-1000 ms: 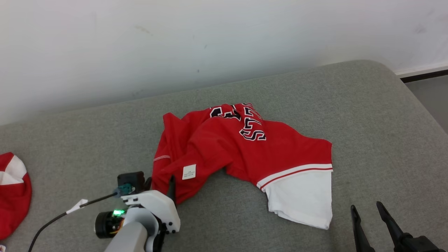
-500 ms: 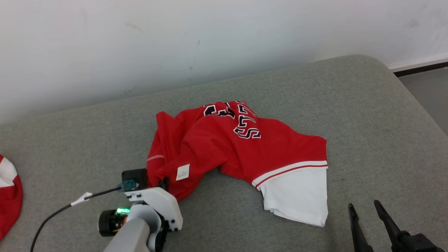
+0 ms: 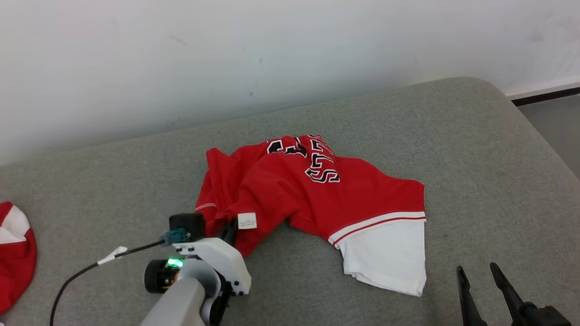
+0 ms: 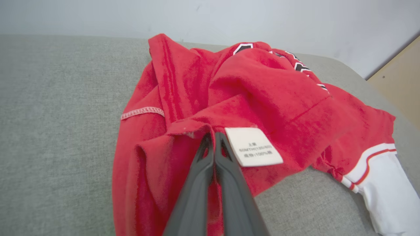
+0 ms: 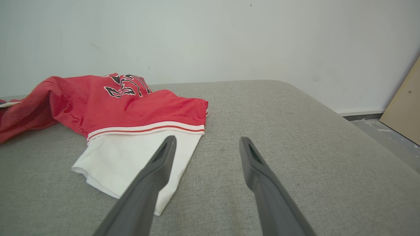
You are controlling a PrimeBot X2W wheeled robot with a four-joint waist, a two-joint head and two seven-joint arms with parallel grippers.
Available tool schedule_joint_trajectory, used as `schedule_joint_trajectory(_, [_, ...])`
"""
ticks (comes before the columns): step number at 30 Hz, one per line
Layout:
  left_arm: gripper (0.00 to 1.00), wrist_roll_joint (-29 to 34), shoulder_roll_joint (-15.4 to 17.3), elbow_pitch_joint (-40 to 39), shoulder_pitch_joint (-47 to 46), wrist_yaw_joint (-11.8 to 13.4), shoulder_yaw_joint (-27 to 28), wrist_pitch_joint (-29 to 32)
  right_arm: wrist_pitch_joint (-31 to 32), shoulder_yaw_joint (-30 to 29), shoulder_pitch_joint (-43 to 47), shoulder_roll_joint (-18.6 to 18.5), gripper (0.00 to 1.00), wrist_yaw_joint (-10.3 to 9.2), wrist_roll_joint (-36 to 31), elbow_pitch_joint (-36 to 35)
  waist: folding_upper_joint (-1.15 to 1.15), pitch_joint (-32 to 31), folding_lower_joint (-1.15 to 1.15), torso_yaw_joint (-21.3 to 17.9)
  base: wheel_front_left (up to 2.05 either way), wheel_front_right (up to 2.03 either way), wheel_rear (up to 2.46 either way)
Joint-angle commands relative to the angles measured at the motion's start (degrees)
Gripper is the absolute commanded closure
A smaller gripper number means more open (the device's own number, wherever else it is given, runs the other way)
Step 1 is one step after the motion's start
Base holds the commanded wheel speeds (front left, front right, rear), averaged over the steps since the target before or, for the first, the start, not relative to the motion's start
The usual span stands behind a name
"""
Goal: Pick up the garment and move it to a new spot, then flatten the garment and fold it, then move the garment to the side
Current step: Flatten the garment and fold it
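left gripper [image 4: 213, 136]: fingers pinched together on garment [image 3: 312, 194] fold, beside its label [image 4: 252, 146] | right gripper [image 5: 207, 140]: fingers spread wide, empty, near garment

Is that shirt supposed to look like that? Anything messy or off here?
Yes: the red garment lies crumpled on the grey cushion, its lettering folded into a ridge and its care label showing near the front edge, where the left gripper is pinched shut on the cloth. Nothing looks torn or spilled.
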Motion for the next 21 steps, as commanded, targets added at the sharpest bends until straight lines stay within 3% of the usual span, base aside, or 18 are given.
schedule_joint_trajectory(1, [1.0, -0.09, 0.19, -0.85, 1.11, -0.69, -0.97, -0.77, 0.06, -0.35, 0.69, -0.14, 0.0, -0.13, 0.33, 0.25, 0.0, -0.59, 0.0, 0.41, 0.0, 0.0, 0.0])
schedule_joint_trajectory(5, [1.0, -0.35, 0.2, -5.18, 5.43, -3.2, -5.35, -1.0, 0.06, -1.09, 1.88, -0.22, 0.0, -0.13, 0.1, 0.44, 0.0, -2.14, 0.0, 1.44, 0.0, 0.0, 0.0])
schedule_joint_trajectory(9, [1.0, -0.19, 0.2, -8.98, 11.41, -4.1, -9.7, 0.74, 0.06, -1.43, 2.63, -0.11, 0.0, -0.13, -0.04, 0.38, 0.0, -2.88, 0.0, 2.64, 0.0, 0.0, 0.0])
schedule_joint_trajectory(15, [1.0, -0.84, 0.76, -11.54, 19.78, -2.77, -11.54, 2.19, 0.07, -0.85, 2.95, 0.05, 0.0, -0.13, 0.09, 0.61, 0.0, -3.1, 0.0, 3.8, 0.0, 0.0, 0.0])
schedule_joint_trajectory(21, [1.0, -2.16, 4.54, -13.8, 24.6, -0.18, -9.61, 1.86, 0.07, -1.48, 3.83, -0.2, 0.0, -0.13, 0.02, 0.97, 0.0, -3.36, 0.0, 4.99, 0.0, 0.0, 0.0])
